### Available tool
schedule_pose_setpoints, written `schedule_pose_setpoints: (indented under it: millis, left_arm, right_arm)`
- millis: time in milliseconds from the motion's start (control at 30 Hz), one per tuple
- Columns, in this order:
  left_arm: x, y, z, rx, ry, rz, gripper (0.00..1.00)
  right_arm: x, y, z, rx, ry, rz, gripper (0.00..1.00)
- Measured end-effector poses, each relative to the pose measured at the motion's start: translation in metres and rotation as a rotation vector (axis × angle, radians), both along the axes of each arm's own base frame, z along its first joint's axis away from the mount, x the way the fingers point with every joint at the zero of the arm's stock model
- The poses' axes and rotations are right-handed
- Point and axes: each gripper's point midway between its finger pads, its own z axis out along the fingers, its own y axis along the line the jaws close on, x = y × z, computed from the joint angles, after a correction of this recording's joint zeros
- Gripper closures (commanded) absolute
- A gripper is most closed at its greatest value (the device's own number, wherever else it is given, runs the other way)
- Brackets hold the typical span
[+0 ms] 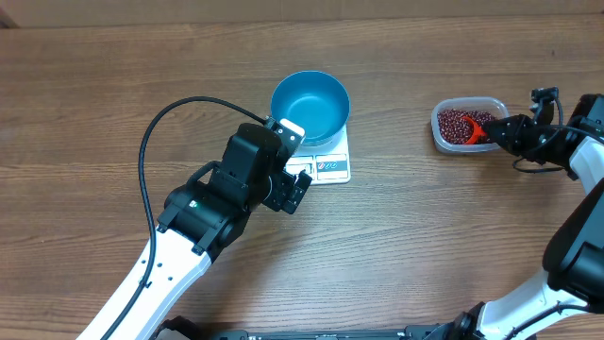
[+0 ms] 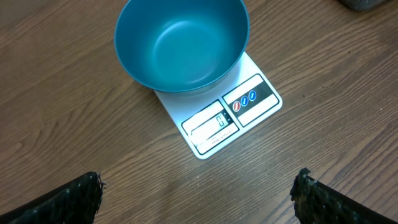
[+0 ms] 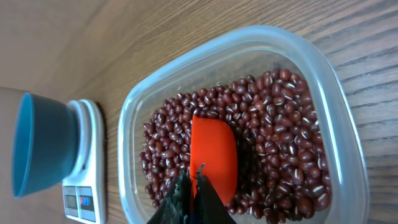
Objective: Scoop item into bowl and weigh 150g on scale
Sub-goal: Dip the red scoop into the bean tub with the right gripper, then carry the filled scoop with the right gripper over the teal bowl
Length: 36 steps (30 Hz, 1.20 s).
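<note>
The blue bowl (image 1: 310,106) (image 2: 181,43) stands empty on the white scale (image 1: 330,167) (image 2: 230,115). My left gripper (image 1: 295,189) (image 2: 199,186) hovers just in front of the scale, open wide, with only bare wood between its fingers (image 2: 81,196). At the right, dark red beans (image 1: 461,123) (image 3: 273,124) fill a clear tub (image 1: 444,142) (image 3: 339,99). My right gripper (image 1: 497,132) (image 3: 193,180) is shut on an orange scoop (image 1: 479,132) (image 3: 213,155), whose blade lies on the beans inside the tub. The bowl (image 3: 43,143) and scale (image 3: 87,168) show off to the left in the right wrist view.
A black cable (image 1: 151,142) loops from the left arm over the table. The table's far edge (image 1: 302,21) runs behind the bowl and tub. Wood lies between scale and tub.
</note>
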Motion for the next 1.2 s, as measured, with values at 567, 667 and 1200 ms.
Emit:
schedule_pose_setpoints:
  millis: [567, 667, 1200]
  left_arm:
    - [0.000, 0.000, 0.000, 0.000, 0.000, 0.000, 0.00]
    - [0.000, 0.000, 0.000, 0.000, 0.000, 0.000, 0.00]
    - [0.000, 0.000, 0.000, 0.000, 0.000, 0.000, 0.00]
  right_arm:
    - [0.009, -0.002, -0.008, 0.162, 0.028, -0.077, 0.96]
    - [0.010, -0.001, -0.009, 0.187, 0.044, -0.095, 0.96]
    - [0.003, -0.015, -0.007, 0.301, 0.040, -0.130, 0.96]
